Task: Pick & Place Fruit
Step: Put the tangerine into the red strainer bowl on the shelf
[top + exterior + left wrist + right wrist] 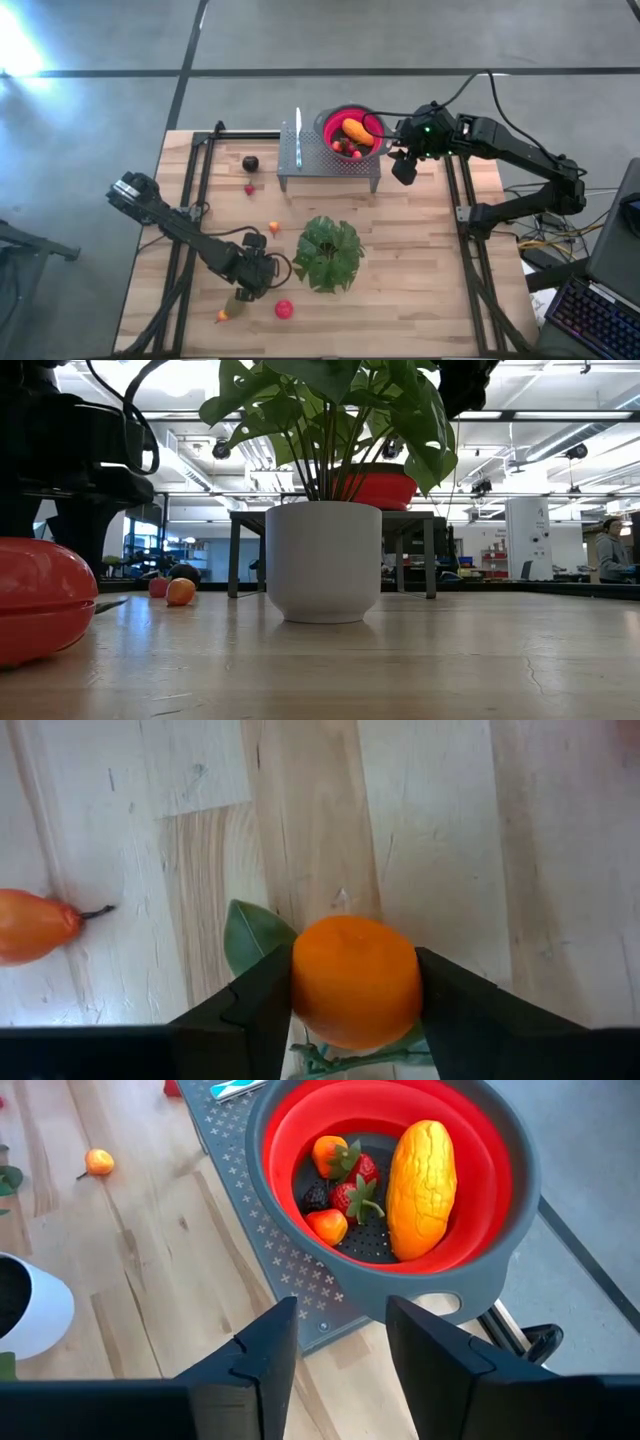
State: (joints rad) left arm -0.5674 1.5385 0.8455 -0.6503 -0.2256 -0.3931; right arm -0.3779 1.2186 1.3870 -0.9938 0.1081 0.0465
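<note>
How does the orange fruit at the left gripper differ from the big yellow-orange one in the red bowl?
The orange fruit is round and smooth with a green leaf; the yellow-orange fruit is long and wrinkled. The first sits between the left gripper jaws above the table; the second lies in the red bowl. Both are warm-coloured.

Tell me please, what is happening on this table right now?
The robot is collecting toy fruit. The left gripper is low over the near part of the wooden table, its fingers on both sides of an orange fruit with a green leaf. The right gripper is empty, beside the red colander bowl, which already holds several fruits. Other fruits lie around a potted plant.
</note>
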